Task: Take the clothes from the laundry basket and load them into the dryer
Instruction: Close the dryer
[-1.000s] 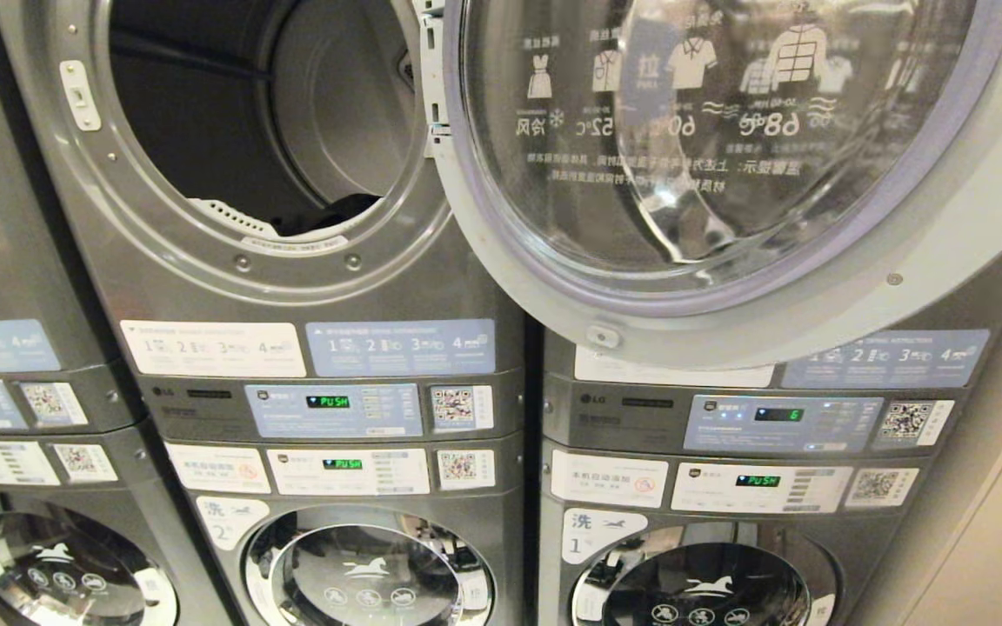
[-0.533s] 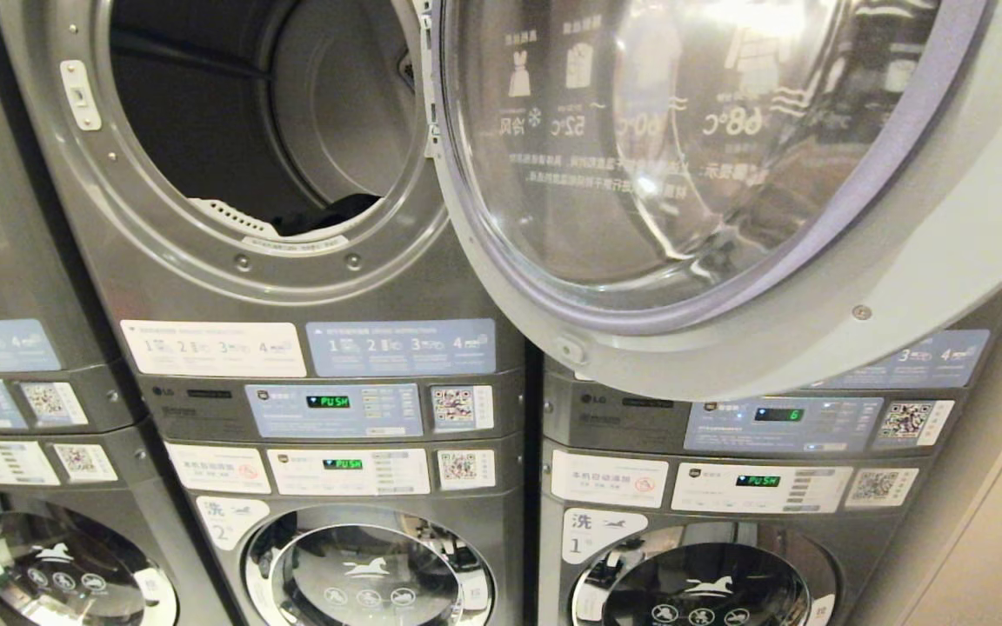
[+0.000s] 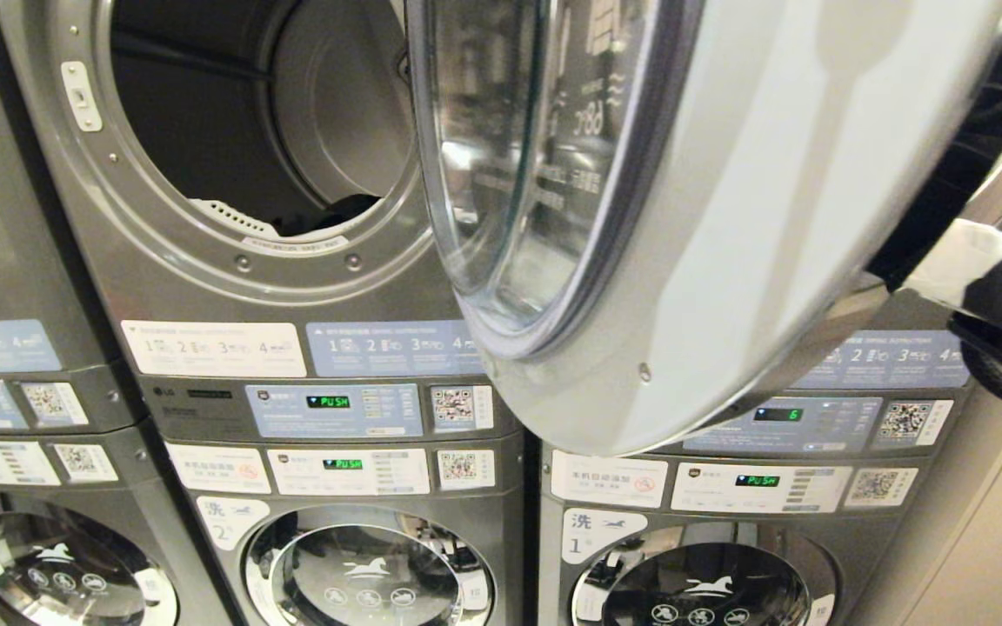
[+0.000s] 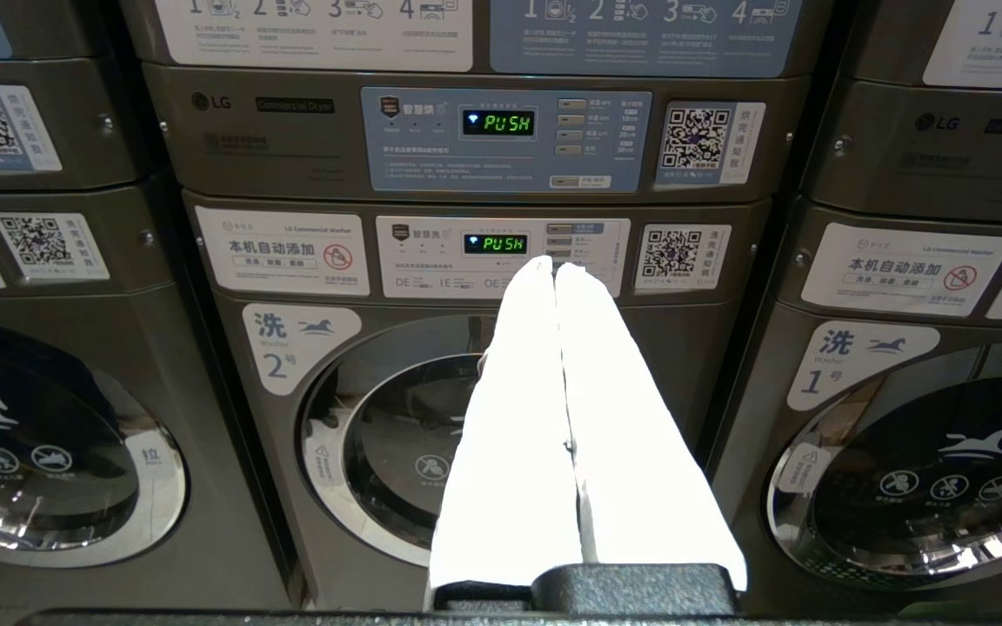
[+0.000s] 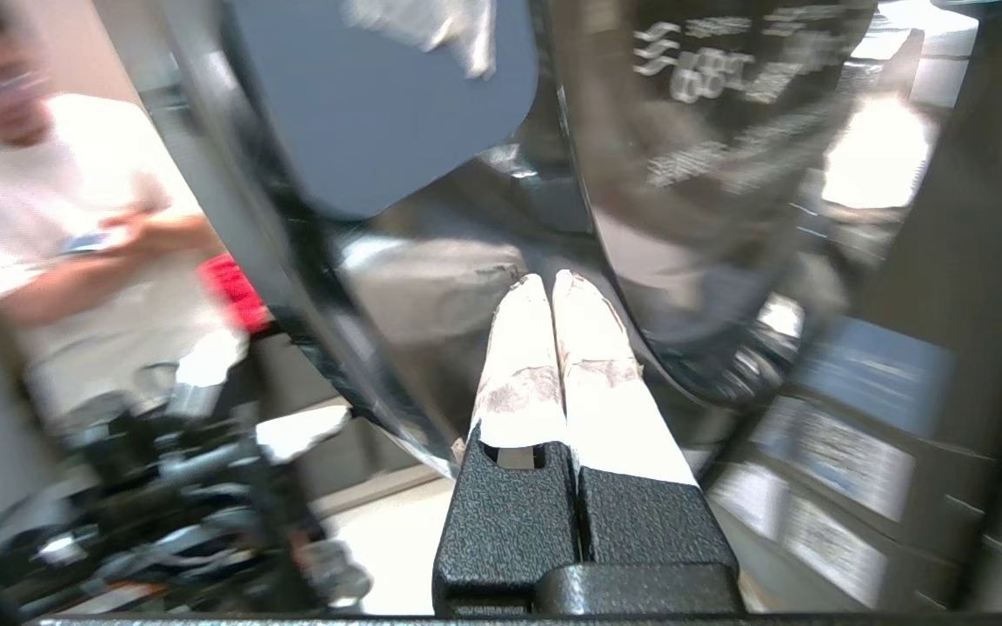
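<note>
1. Right gripper: clenched, fingers pressed together, nothing held; tips against the outer side of the dryer door, which stands half-swung.
2. Left gripper: clenched, empty, facing the washer panel.
3. Dryer drum open; dark clothes inside.

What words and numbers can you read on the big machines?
"LG": dryer panel, top left corner.
"PUSH": dryer display, green.
"PUSH": washer display, green.
"洗 2": washer label.
"洗 1": right washer label.
"本机自动添加": white sticker.
"1 2 3 4": instruction strip.
"6": right dryer display.
QR codes and the small print are too small to read; the open door's lettering is blurred.
</note>
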